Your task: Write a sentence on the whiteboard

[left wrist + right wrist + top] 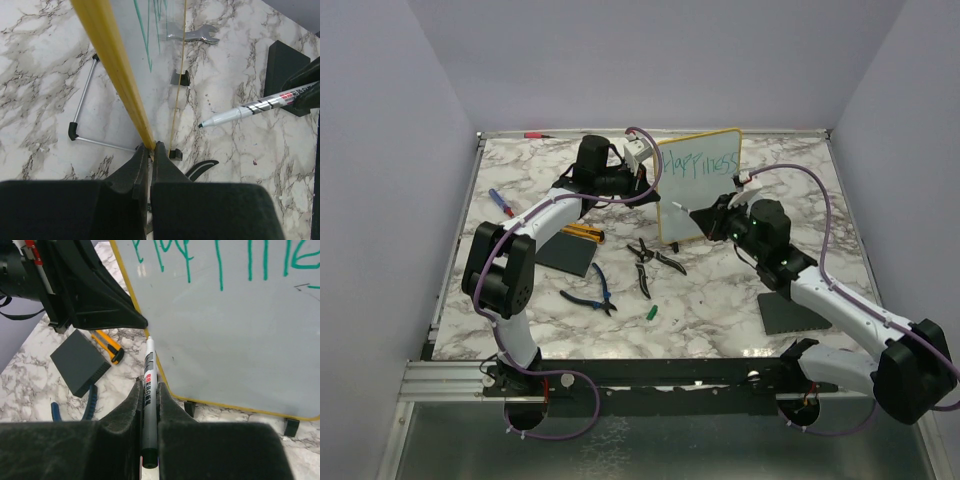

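The whiteboard [705, 195] stands upright at the table's back middle, yellow-rimmed, on black feet. One teal line reading "Happiness" [698, 161] runs across its top; its strokes show in the right wrist view [220, 262]. My left gripper [642, 170] is shut on the board's left yellow rim [112, 60], pinched at the fingertips [161, 150]. My right gripper [148, 382] is shut on a silver marker [149, 375], in front of the board's lower left part [698, 217]. The marker's tip [201, 125] is just off the board's face, near its left rim.
Black cutters [655, 258], blue pliers [590, 296] and a green cap [651, 313] lie in front of the board. Dark grey pads lie at left [565, 252] and right [792, 315]. A yellow knife [110, 347] and a wrench [192, 36] lie nearby.
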`<state>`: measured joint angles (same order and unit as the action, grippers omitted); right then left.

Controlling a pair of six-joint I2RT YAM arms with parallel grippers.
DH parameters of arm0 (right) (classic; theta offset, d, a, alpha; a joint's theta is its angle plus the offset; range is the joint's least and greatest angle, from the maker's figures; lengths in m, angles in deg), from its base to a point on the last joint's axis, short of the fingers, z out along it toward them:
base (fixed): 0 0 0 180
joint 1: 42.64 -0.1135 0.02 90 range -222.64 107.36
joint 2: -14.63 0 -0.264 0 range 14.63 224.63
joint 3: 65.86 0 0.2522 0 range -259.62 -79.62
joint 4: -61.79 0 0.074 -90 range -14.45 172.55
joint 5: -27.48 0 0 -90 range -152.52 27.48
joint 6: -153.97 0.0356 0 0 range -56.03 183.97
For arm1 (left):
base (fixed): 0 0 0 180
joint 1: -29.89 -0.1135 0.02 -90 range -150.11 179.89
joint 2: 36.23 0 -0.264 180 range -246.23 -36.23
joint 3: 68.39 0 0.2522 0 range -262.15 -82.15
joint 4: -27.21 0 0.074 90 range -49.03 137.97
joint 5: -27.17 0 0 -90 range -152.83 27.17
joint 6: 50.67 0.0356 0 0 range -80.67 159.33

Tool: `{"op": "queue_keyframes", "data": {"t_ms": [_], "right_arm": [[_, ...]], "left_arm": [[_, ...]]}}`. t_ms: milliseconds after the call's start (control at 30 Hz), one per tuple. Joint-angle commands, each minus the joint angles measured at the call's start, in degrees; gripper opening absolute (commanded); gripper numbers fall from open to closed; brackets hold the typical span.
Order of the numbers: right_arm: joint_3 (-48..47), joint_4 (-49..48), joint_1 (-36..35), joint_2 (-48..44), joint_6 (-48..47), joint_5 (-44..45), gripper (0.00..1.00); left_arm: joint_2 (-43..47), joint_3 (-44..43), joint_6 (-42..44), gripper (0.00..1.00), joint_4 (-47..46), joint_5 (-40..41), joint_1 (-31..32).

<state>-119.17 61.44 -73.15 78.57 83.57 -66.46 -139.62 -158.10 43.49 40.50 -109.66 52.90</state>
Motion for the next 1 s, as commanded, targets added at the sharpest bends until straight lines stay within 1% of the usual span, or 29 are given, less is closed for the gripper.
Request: {"op": "queue_keyframes", "data": {"t_ms": [0,233,467,767,967], "right_arm": [[-2.43,-3.80,-1.84,2.05,0.03,1.61,0.01],[-4.03,-5.64,-2.71,5.94,-0.89,6.40,0.01],[-2.62,-5.97,-2.84,5.77,-0.90,10.01,0.01],[-4.48,-6.87,-2.86,8.57,-2.80,10.12,0.01],[-5.53,-7.03,-2.89,9.41,-4.04,8.60,0.01]], "left_arm": [[0.03,1.59,3.02,0.00,2.40,1.27,0.29],[0.17,1.59,3.22,0.00,2.73,1.30,0.33],[0.07,1.33,3.45,0.00,3.01,1.39,0.31],[0.39,1.32,3.71,0.00,3.20,1.42,0.29],[0.41,1.19,3.81,0.00,3.37,1.41,0.30]]}}
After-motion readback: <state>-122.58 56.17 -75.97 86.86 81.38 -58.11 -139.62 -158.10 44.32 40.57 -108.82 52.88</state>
